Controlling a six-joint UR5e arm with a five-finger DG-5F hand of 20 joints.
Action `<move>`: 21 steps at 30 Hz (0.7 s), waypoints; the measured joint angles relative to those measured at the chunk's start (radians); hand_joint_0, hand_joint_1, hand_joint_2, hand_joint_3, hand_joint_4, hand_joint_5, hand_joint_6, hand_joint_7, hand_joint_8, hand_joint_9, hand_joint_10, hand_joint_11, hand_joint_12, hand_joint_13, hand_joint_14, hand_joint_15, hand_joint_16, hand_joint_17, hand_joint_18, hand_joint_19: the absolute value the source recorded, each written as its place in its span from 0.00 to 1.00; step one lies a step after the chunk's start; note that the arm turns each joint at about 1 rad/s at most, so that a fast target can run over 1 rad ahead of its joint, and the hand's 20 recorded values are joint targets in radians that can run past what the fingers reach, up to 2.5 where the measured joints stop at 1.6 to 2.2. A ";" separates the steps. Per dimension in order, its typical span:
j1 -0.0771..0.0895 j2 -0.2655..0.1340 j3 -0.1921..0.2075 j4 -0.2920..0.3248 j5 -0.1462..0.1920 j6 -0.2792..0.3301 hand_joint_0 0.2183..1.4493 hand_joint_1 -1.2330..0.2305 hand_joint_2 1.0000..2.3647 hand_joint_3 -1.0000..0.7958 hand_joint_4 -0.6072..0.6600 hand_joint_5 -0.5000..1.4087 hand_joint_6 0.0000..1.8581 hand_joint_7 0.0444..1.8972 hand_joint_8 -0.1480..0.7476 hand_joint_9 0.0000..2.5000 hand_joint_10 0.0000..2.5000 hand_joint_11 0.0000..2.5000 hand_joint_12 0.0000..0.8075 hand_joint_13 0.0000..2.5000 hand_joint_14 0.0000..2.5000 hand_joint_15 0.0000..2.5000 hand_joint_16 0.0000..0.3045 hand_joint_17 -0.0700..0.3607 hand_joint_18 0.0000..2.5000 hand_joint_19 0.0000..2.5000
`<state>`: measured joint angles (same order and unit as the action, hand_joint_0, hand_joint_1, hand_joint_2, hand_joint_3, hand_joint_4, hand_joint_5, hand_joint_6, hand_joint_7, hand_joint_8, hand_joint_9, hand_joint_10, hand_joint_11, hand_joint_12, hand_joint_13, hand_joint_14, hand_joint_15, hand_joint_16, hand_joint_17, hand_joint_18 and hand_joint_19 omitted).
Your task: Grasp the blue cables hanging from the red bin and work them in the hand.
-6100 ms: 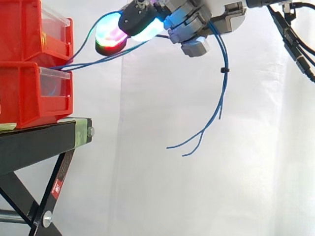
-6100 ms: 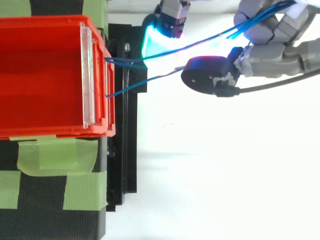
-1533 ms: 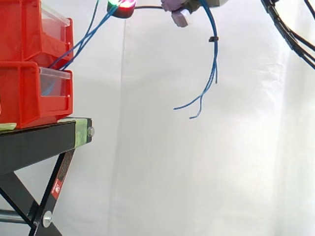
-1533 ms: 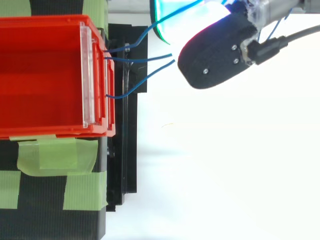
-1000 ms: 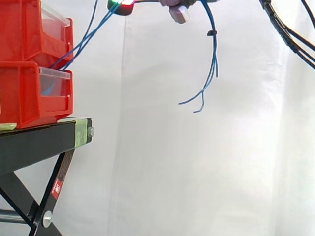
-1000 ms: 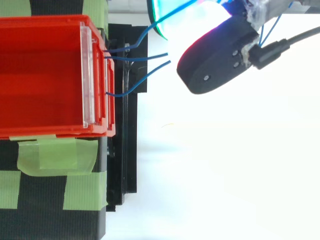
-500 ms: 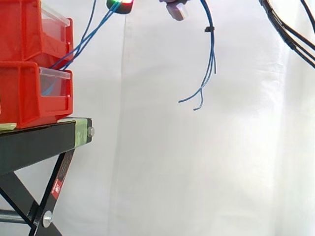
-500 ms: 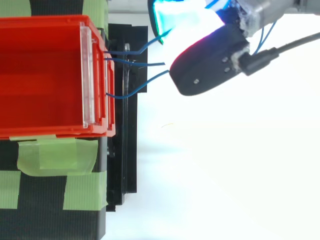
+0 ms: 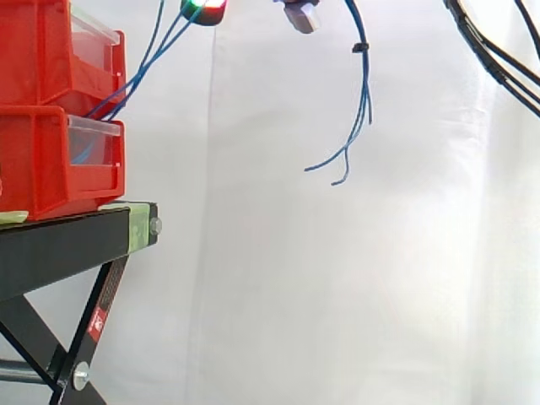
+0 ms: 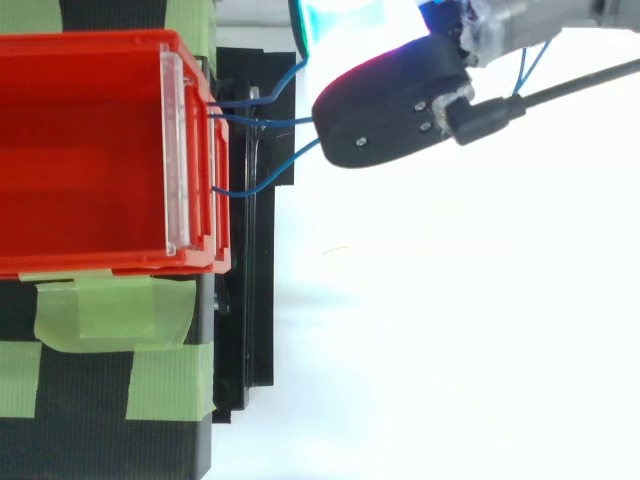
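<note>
Blue cables (image 9: 364, 93) climb steeply from the front of the red bins (image 9: 42, 160) to the hand (image 9: 302, 17) at the top edge. They drape over it and hang down on its far side, with a small black tie around them and their loose ends curling free in the air. Seen from above, the hand (image 10: 390, 100) hovers just off the upper bin's (image 10: 100, 262) front, its dark fingertip pad over the cables (image 10: 262, 122), a cyan glow behind. The hand is partly open around the cables.
Two red bins are stacked on a black stand (image 9: 67, 245) at the left, with clear label plates on their fronts. Green tape (image 10: 110, 310) holds the bin to the stand. A white curtain forms the backdrop, with open air right of the stand.
Since six seconds ago the hand has risen, pulling the cables steep. In the last second it slid toward the bin front, and the hanging ends swung slightly.
</note>
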<state>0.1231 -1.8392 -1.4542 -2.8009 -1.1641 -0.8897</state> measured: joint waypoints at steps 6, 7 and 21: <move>0.001 0.000 0.000 -0.005 0.006 0.003 0.51 0.33 0.02 0.39 0.66 0.68 0.01 0.77 0.73 0.77 1.00 1.00 0.87 0.83 1.00 0.83 0.69 0.53 0.97 0.31; 0.001 0.000 0.000 -0.011 0.007 0.005 0.51 0.33 0.02 0.40 0.66 0.68 0.01 0.77 0.73 0.77 1.00 1.00 0.87 0.83 1.00 0.83 0.69 0.53 0.97 0.31; 0.023 0.000 0.000 -0.142 0.009 0.085 0.53 0.33 0.02 0.37 0.67 0.67 0.00 0.81 0.73 0.77 1.00 1.00 0.87 0.83 1.00 0.83 0.69 0.53 0.97 0.31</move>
<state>0.1461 -1.8392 -1.4542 -2.9428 -1.1551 -0.8044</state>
